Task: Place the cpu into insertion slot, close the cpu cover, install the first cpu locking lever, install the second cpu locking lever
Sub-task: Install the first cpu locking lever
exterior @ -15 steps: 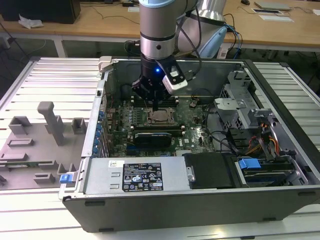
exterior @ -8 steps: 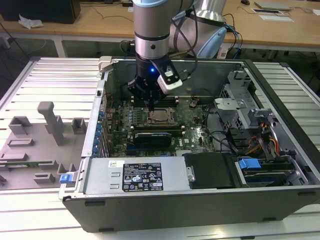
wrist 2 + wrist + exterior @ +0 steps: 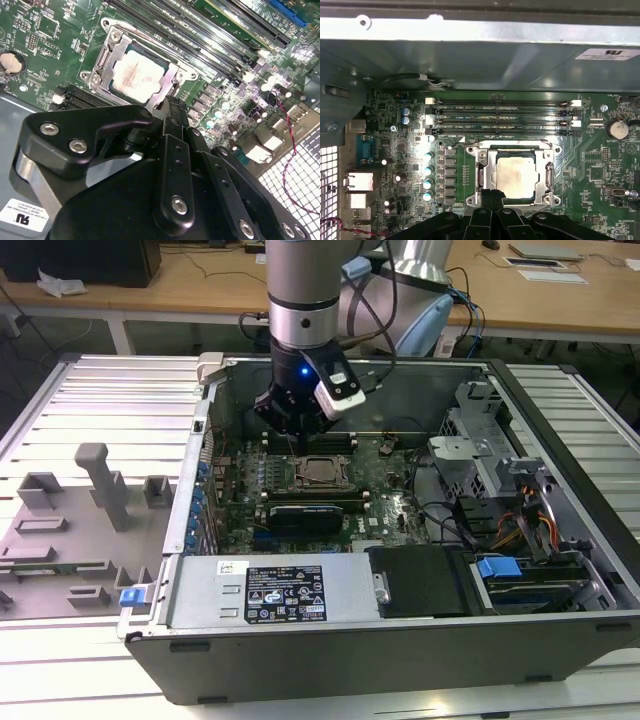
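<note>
exterior view: my gripper [image 3: 298, 440] hangs inside the open grey metal computer case [image 3: 560, 440], low over the green motherboard [image 3: 385, 505]. the socket lies just beside it, towards the exterior view's right.

cpu: the small flat square chip with the pale silvery top [image 3: 516, 172] sits in the insertion slot, flat and square to the socket. the cpu cover, a thin silvery metal frame plate with a square opening [image 3: 485, 172], looks to be down around it, with the chip's top showing through. i cannot tell how the locking levers stand.

gripper state: in both wrist views my black fingers are drawn together, no gap at the tips and nothing held between them.

key relation: in the first wrist view the gripper [image 3: 492, 196] meets the cover's edge on the side away from the row of long black memory slots [image 3: 505, 112], so the chip lies straight ahead of the tips. the second wrist view agrees: gripper [image 3: 170, 107] at the frame's rim, the cpu [image 3: 137, 75] just beyond, the cover [image 3: 107, 57] framing it. touching or a hair above, i cannot say. the chip is square, so it has no long axis to line up.
</note>
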### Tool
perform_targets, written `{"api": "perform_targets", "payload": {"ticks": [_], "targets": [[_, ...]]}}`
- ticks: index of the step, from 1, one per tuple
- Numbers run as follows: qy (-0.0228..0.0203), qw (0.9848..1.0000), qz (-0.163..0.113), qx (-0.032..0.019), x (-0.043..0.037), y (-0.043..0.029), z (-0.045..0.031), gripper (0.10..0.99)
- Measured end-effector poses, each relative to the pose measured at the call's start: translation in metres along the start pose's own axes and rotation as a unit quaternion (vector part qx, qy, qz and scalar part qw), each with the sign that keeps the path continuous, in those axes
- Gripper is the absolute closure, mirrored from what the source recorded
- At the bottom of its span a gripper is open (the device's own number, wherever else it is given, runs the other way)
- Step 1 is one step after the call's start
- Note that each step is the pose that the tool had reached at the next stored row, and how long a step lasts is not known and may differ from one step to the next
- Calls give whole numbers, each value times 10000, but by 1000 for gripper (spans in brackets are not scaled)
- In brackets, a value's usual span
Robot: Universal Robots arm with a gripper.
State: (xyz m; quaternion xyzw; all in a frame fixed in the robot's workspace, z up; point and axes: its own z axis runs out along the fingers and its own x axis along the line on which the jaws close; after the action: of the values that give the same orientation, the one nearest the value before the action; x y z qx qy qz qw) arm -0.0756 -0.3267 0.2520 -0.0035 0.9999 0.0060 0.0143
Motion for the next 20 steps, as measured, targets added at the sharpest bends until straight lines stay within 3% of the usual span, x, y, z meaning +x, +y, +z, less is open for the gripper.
{"api": "perform_targets", "payload": {"ticks": [7,11,13,16,18,20], "targets": [[-14,10000,-1,0,104,1,-2,980],[-45,10000,0,-52,204,1,-2,980],[-63,9999,3,-143,259,2,-1,980],[-79,9998,4,-196,320,2,1,980],[-88,9996,7,-260,352,2,2,980],[-100,9991,11,-414,392,2,2,980]]}}
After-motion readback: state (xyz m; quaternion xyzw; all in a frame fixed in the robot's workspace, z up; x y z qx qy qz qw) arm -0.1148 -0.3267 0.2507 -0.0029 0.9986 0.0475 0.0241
